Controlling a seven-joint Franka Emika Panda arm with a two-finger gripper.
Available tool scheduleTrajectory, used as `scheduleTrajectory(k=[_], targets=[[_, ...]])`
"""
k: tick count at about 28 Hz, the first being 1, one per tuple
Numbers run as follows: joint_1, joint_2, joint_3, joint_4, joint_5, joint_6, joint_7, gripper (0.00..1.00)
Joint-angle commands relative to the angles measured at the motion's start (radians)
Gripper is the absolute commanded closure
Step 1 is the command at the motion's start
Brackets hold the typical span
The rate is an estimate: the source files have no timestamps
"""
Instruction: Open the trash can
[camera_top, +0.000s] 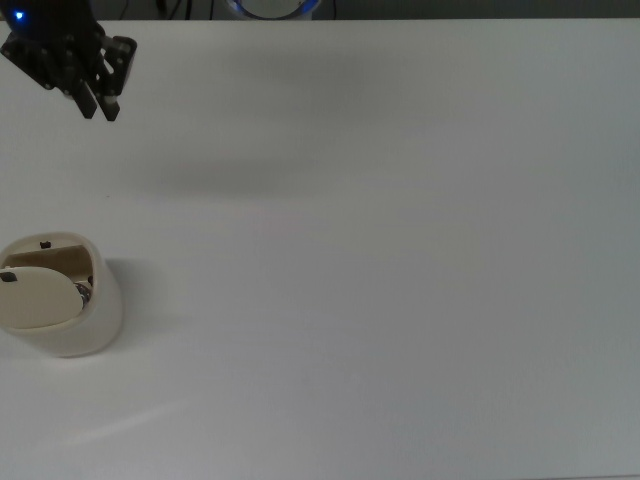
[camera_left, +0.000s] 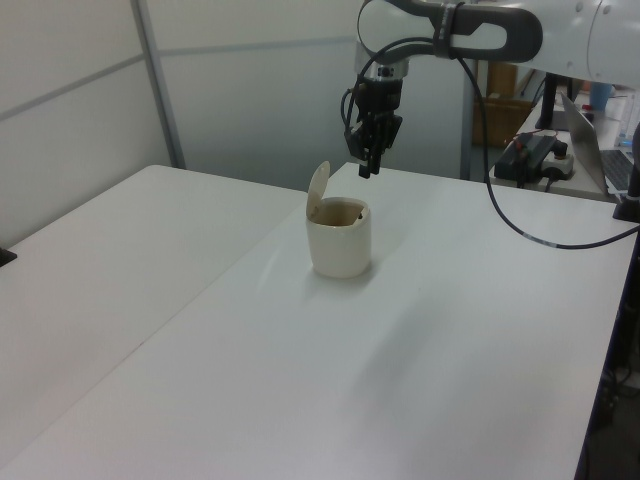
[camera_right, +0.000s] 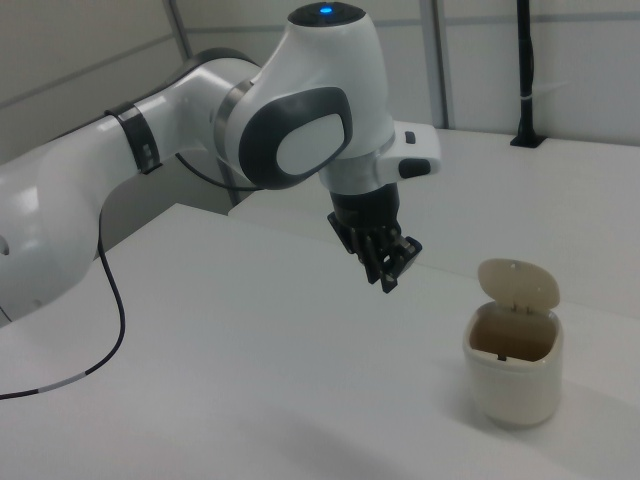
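A: What does the top view show?
B: One gripper (camera_top: 98, 103) hangs at the top view's upper left, fingers slightly apart, holding nothing. One trash can (camera_top: 62, 305) sits at the left edge of the table (camera_top: 400, 280), lid up.

A: The left view?
B: The arm (camera_left: 500, 30) reaches in from the left view's upper right, gripper (camera_left: 366, 166) pointing down, above and to the right of the trash can (camera_left: 339, 238).

A: The right view?
B: The gripper (camera_right: 391, 279) hovers left of the trash can (camera_right: 513, 360), apart from it. The lid (camera_right: 519, 284) stands upright, tan inside showing.

Robotics lab – white table (camera_left: 420, 380), partition panels (camera_left: 70, 90), Panda arm (camera_right: 150, 170)
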Motion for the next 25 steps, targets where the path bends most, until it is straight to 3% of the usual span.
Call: scheduleTrajectory(k=[1, 3, 10, 16, 19, 25], targets=[[0.019, -0.028, 0.022, -0.016, -0.043, -0.039, -0.002, 0.68], [0.031, -0.028, 0.025, -0.016, -0.059, -0.039, -0.002, 0.66], [0.084, -0.025, 0.025, -0.019, -0.105, -0.039, -0.002, 0.41], [0.097, -0.015, 0.028, -0.022, -0.126, -0.039, -0.001, 0.0], [0.13, -0.008, 0.028, -0.029, -0.175, -0.039, -0.001, 0.0], [0.148, -0.005, 0.028, -0.029, -0.183, -0.052, 0.005, 0.0]])
